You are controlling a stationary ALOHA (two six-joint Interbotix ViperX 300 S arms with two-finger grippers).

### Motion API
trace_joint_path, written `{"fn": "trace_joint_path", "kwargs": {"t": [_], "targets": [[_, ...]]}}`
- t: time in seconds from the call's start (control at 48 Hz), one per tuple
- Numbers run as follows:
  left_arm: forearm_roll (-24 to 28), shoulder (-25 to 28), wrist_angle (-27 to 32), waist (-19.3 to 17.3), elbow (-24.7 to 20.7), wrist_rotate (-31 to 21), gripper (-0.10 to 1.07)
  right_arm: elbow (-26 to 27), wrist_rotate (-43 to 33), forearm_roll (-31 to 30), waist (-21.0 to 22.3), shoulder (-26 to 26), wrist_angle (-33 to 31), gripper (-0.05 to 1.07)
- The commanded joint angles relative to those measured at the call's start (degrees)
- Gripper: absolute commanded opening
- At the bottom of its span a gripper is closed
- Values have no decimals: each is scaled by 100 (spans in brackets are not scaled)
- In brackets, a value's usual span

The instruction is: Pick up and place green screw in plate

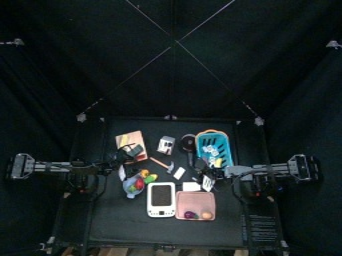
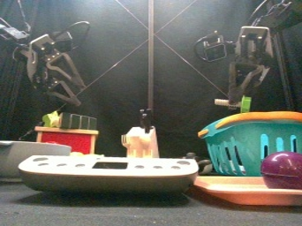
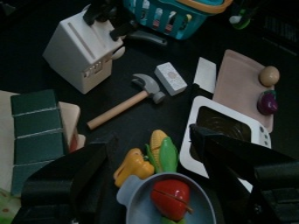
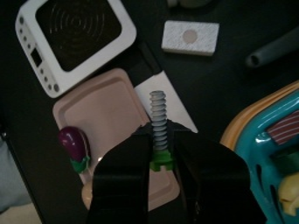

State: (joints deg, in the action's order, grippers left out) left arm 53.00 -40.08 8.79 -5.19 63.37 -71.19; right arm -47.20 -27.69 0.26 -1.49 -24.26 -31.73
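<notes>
A: Black curtains all round, small black table point(image 1: 100, 215) dead centre, crowded with bits. Pink plate point(image 1: 197, 205) down at five o'clock from the table's middle, touching the white device point(image 1: 160, 198) at six.

B: Copy. Right gripper point(image 4: 160, 150) hanging high over that corner, clenched tight on the green screw point(image 4: 163, 160). Green collar nipped between the jaws, grey threaded shaft poking out past the fingertips.

A: Over the plate point(image 4: 111, 114)?

B: From the right wrist, shaft lying across the plate's rim at the basket side. Up in the air, though, touching nothing. Purple eggplant point(image 4: 73, 144) resting on the plate, beside the jaws. From the front, right gripper point(image 2: 245, 84) well above the teal basket point(image 2: 253, 137), a speck of green at its tip.

A: And the left gripper point(image 3: 158, 171)?

B: Released, jaws spread wide, parked at nine o'clock over the blue bowl point(image 3: 140, 206). Red tomato point(image 3: 170, 197) inside, yellow corn point(image 3: 158, 150) just beside the rim. Gripping nothing.

A: Rest of the table?

B: Hammer point(image 3: 126, 103) lying flat near the middle, white knife block point(image 3: 84, 51) at twelve, basket point(image 1: 214, 150) at two o'clock.
</notes>
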Motion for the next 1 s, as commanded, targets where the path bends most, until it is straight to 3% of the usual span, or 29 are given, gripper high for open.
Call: {"fn": "trace_joint_path", "kwargs": {"t": [0.0, 0.146, 0.375, 0.75, 0.979], "targets": [[26, 9, -141, 18, -70, 9, 99, -18, 18, 70, -316, 62, 229, 57], [26, 0, -202, 18, -70, 9, 99, -18, 18, 105, -598, 404, 466, 57], [9, 0, -202, 18, -53, 0, 99, 281, 53, 62, -668, 1169, 826, 57], [-18, 0, -281, 88, -18, 0, 99, 791, 70, -149, -756, 2083, 853, 58], [-9, 9, -668, 88, 0, 9, 99, 1134, 88, -272, -791, 2540, 817, 58]]}}
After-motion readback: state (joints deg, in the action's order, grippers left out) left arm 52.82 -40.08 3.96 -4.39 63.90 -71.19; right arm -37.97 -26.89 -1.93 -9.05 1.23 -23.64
